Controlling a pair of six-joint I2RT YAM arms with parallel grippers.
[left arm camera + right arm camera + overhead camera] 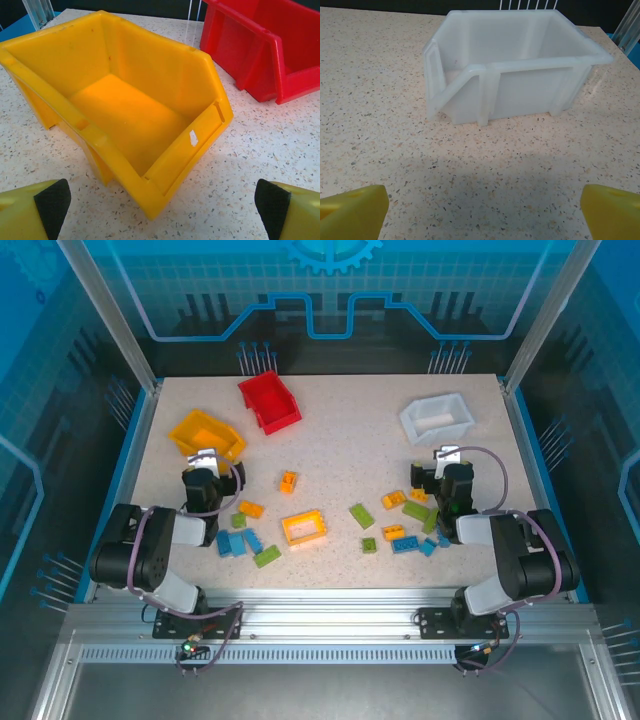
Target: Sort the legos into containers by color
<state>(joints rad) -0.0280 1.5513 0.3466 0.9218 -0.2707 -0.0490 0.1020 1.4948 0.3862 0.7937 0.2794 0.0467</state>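
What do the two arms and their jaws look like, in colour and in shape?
The left arm and the right arm look alike: black rounded joints with light grey sections between them. A thin greyish-purple cable loops beside each wrist. The jaws have broad yellow fingers; the left ones carry black pads on their inner faces. The right fingers show plain yellow.

Pale speckled surface [340, 450] in the middle, with blue trim [127, 465] along the 9 o'clock edge. Slanted aluminium post [110, 315] at 11 o'clock, second post [553, 315] at 1 o'clock. Blue back panel [450, 280] with grid lines and gear emblem [330, 252] at 12 o'clock. Slotted aluminium rail [330, 625] across at 6 o'clock.
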